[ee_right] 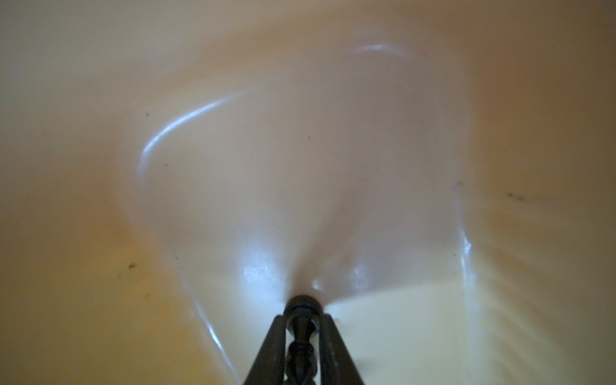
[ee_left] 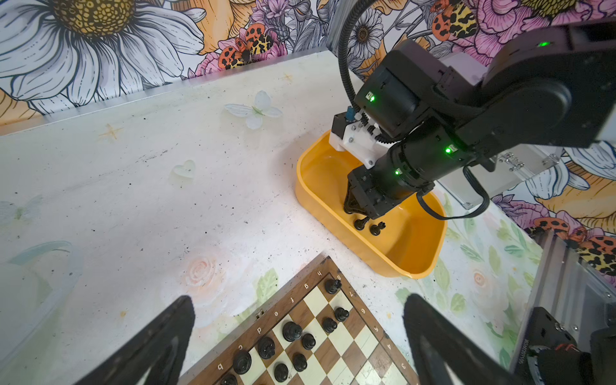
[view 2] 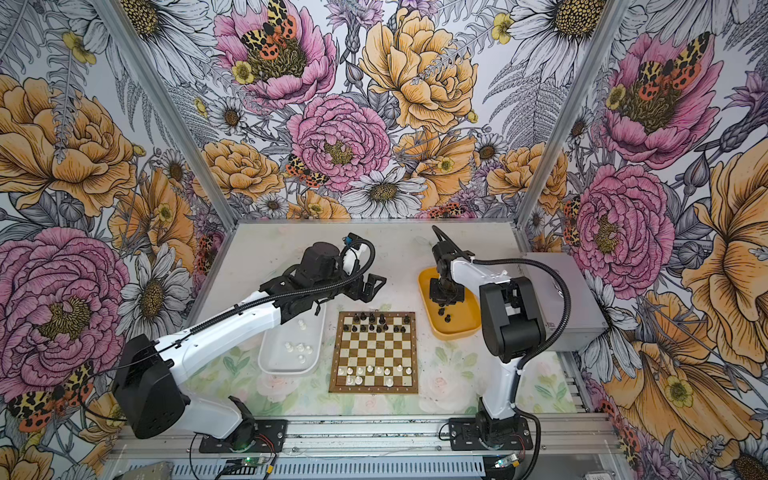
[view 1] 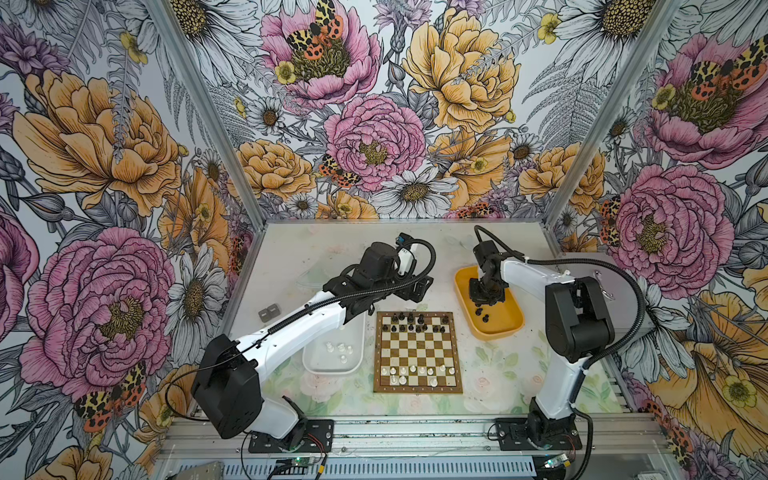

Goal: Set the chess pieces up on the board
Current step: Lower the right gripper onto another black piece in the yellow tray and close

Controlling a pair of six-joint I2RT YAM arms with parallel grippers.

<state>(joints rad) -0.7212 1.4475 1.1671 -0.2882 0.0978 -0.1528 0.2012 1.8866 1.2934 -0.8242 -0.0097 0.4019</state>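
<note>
From above, the right gripper (view 1: pixel 482 302) hid its own fingertips beneath its wrist inside the yellow tray (view 1: pixel 505 330), so no grip showed there. In the right wrist view the tray's floor was a soft blur, and the black piece (ee_right: pixel 300 346) between the fingers (ee_right: pixel 273 346) ran off the picture's edge, its kind unclear. The left arm (view 1: pixel 307 318) covered the far end of the white tray (view 1: pixel 328 371). The chessmen (view 1: pixel 402 380) on the board (view 1: pixel 417 389) were too small to name.
</note>
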